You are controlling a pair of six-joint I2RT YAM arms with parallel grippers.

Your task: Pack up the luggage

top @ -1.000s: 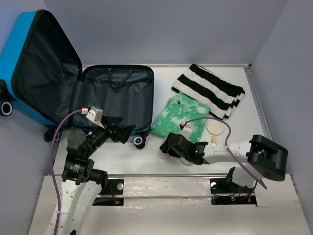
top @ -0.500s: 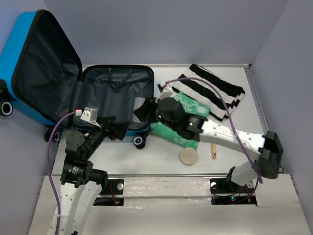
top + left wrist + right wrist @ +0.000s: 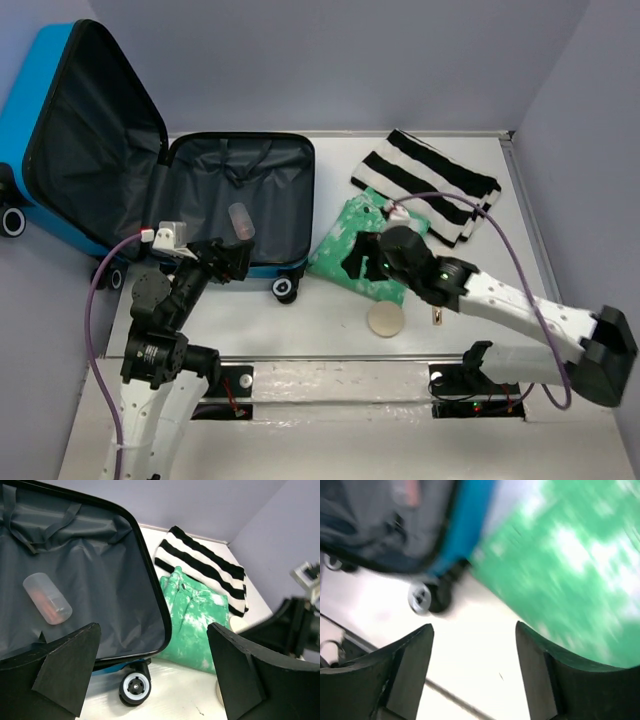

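Here, white table (image 3: 310, 318), lilac walls (image 3: 350, 60), left gripper (image 3: 152, 647), right gripper (image 3: 474, 645) both agape, empty

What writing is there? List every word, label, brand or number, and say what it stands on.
None can be read. The luggage, the clear bottle lying in it, the green garment and the striped garment show no lettering. The right wrist view is too blurred to tell.
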